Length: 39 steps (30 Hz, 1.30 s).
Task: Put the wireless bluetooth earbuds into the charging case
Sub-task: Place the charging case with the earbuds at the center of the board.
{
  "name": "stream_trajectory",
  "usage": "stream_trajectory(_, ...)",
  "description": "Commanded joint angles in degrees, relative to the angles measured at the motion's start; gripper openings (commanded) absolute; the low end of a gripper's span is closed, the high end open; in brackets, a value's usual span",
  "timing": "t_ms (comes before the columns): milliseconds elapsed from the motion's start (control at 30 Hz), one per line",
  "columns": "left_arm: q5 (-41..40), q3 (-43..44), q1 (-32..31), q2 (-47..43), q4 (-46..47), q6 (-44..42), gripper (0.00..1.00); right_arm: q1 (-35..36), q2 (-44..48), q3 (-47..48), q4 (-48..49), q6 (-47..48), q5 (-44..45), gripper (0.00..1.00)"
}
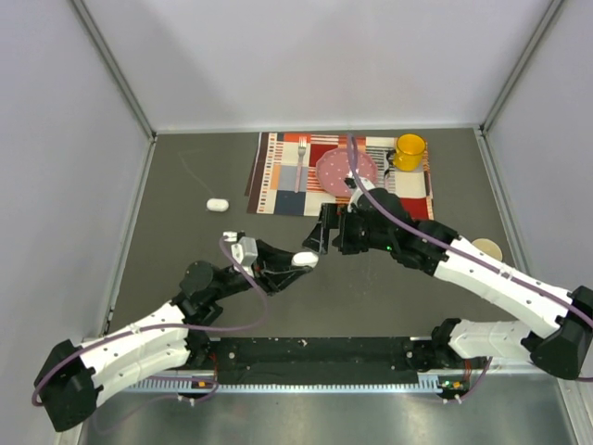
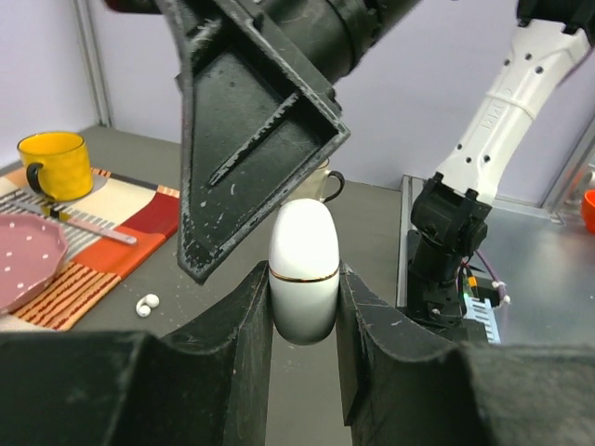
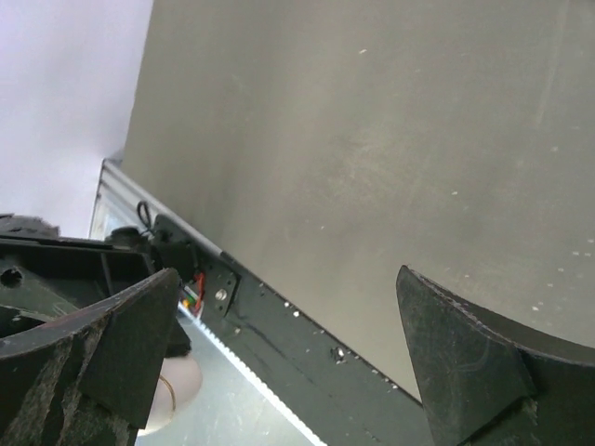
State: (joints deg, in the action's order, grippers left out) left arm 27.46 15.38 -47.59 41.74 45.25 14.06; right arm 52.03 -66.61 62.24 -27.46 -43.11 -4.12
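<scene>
Lower left in the left wrist view, one earbud (image 2: 147,304) lies on the bare table (image 1: 371,297) just off the edge of the placemat (image 2: 102,265), apart from both arms. No other bud can be made out with any certainty.

At the centre of that frame the left gripper (image 2: 303,288) is clenched on the charging case (image 2: 303,232), a white egg-shaped shell standing upright with a thin gold seam around its middle. The pads sit at the seam and below it, so the cap above looks free to lift. The case is closed, so the step in hand is most likely opening it.

Just above and to the left of the case hangs one of the right gripper's fingers (image 2: 251,139). In the right wrist view the right gripper (image 3: 288,279) is spread wide, with nothing between its jaws but table.

To do this well:
- Keep the left grip low and firm. Any creep up over the seam would pinch the lid shut.
- Bring a right fingertip to the cap just above the gold line and lever it away from the hinge side. Which side that is, the views do not show.
- Push gently — the shell is smooth and rounded, and a hard shove could twist it out of the clamp.
- Once it is open, hold the case mouth-up before going for the bud.
</scene>
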Motion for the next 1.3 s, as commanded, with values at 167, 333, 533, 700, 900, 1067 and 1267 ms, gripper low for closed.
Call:
stream_trajectory(167,-14.3,8.0,0.5,1.6,-17.6,16.3,0.0,0.4,9.6,-4.0,-8.7,-10.0,25.8,0.99)
stream_trajectory(333,-10.8,9.0,2.6,11.2,-17.7,27.9,0.0,-0.5,13.7,-7.0,-9.6,-13.4,28.6,0.99)
stream_trajectory(533,-11.5,8.7,3.3,23.2,-4.9,38.5,0.0,-0.8,16.7,-8.5,-11.0,-13.9,29.4,0.99)
stream_trajectory(700,-11.1,10.6,4.9,35.9,4.7,47.3,0.0,-1.0,18.3,-9.2,-11.6,-13.8,28.9,0.99)
stream_trajectory(900,-7.5,15.5,6.3,49.8,15.5,55.1,0.0,-1.1,21.5,-10.6,-12.4,-14.3,28.7,0.99)
stream_trajectory(1067,-11.5,18.3,6.5,54.8,13.7,57.7,0.0,-1.1,24.3,-11.8,-13.1,-14.7,29.3,0.99)
stream_trajectory(1267,-15.9,19.3,7.3,56.5,7.0,59.1,0.0,-1.1,26.5,-12.3,-14.1,-14.8,30.2,0.99)
